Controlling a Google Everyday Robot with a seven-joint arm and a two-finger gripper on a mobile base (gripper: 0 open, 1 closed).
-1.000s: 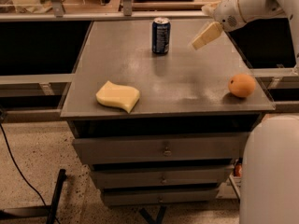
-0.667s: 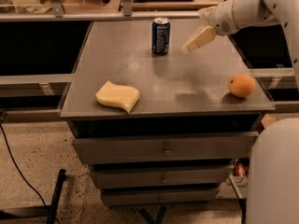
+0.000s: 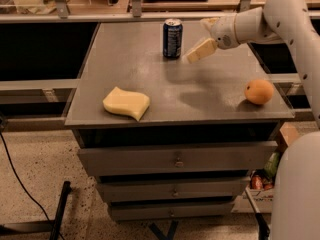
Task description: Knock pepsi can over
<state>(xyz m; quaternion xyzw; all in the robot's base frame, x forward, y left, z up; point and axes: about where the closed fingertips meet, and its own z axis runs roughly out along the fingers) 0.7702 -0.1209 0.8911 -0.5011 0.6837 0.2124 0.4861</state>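
Pepsi can [image 3: 172, 38] stands upright near the far edge of the table [image 3: 210, 104], about midway across. Its long axis is vertical and its silver top points straight up (the pale markings face you).

You see the gripper [image 3: 200, 51] just right of the can, at about the height of its lower half and angled down toward its base. A narrow strip of table shows between them, so they are close but apart. The gripper stands wide open; it holds nothing and touches nothing that you can see. The white arm [image 3: 280, 14] reaches in from the right.

A yellow sponge [image 3: 126, 103] lies near the front left of the table, and an orange [image 3: 259, 91] sits near the right edge, both well apart from the can.
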